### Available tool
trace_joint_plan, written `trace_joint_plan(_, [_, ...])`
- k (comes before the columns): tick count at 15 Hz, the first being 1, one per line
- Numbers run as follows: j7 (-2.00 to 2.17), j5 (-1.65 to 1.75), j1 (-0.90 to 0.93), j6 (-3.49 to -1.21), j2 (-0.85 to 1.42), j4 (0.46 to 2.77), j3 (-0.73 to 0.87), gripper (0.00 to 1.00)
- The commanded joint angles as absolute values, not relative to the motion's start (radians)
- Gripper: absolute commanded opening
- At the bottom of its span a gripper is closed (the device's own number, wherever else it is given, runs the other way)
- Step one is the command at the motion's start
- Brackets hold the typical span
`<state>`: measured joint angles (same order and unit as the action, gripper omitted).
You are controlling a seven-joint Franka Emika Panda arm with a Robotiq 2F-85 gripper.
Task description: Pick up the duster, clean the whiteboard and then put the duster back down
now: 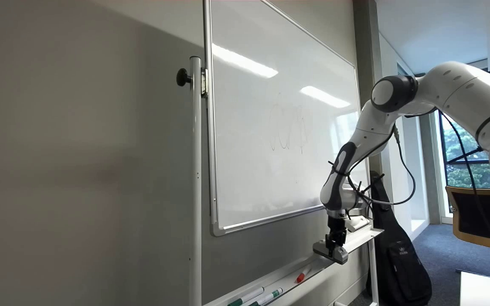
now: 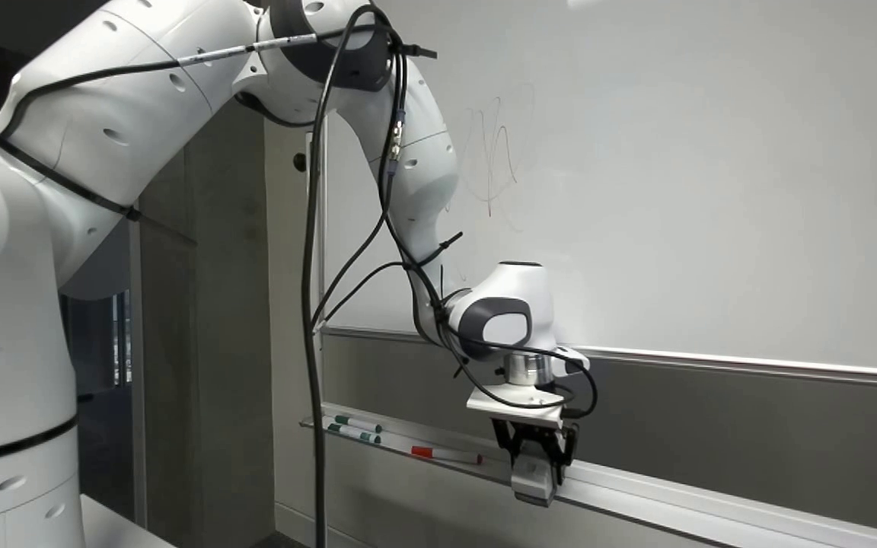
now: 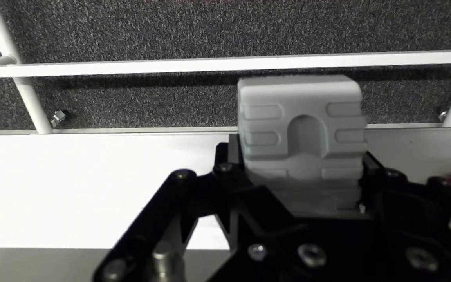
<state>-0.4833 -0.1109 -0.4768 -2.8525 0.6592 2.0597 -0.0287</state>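
The grey-white duster fills the space between the black fingers in the wrist view, which touch it on both sides. My gripper points straight down and is shut on it. In both exterior views the duster is at the narrow white tray, its end jutting past the tray's front edge. Whether its underside touches the tray I cannot tell. Above stands the whiteboard, with faint thin scribbles on its surface.
On the tray lie a red-capped marker and several green-capped markers. The stand's white post rises beside the board. A black bag leans by the wall, and a chair stands beyond. Cables hang along the arm.
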Motion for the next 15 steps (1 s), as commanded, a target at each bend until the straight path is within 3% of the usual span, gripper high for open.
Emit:
trace_joint_plan(1, [-0.475, -0.101, -0.508, -2.838, 0.580, 2.124, -0.043, 0.38])
trace_joint_plan(15, [-0.504, -0.052, -0.469, -2.856, 0.300, 2.459, 0.005, 0.38])
